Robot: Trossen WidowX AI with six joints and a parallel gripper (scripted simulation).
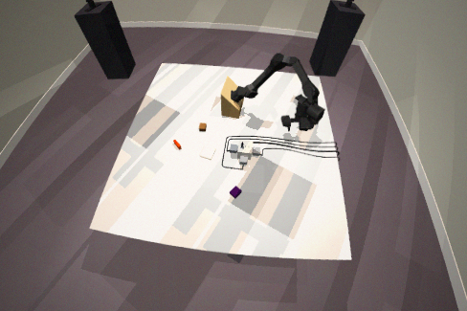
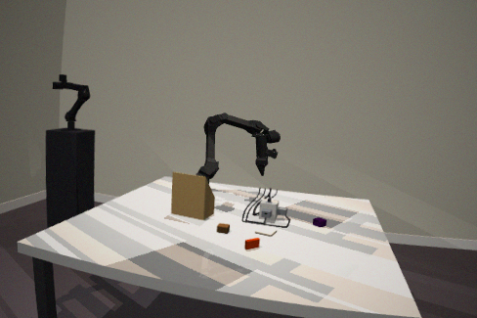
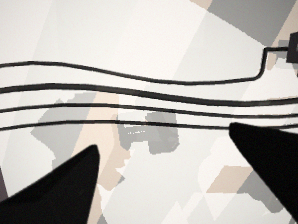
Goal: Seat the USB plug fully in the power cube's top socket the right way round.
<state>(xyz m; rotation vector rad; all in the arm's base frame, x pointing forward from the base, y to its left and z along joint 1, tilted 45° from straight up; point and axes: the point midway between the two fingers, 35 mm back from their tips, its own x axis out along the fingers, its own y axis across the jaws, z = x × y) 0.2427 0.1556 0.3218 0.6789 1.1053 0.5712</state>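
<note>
I see the power cube pale grey, a small dark USB plug upright on top, black cables trailing behind the cube, my hand above them, spread wide, holding nothing

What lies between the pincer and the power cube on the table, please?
Only the black cables run between the open pincer and the power cube. The top view shows this, and the wrist view shows them directly beneath the pincer.
</note>
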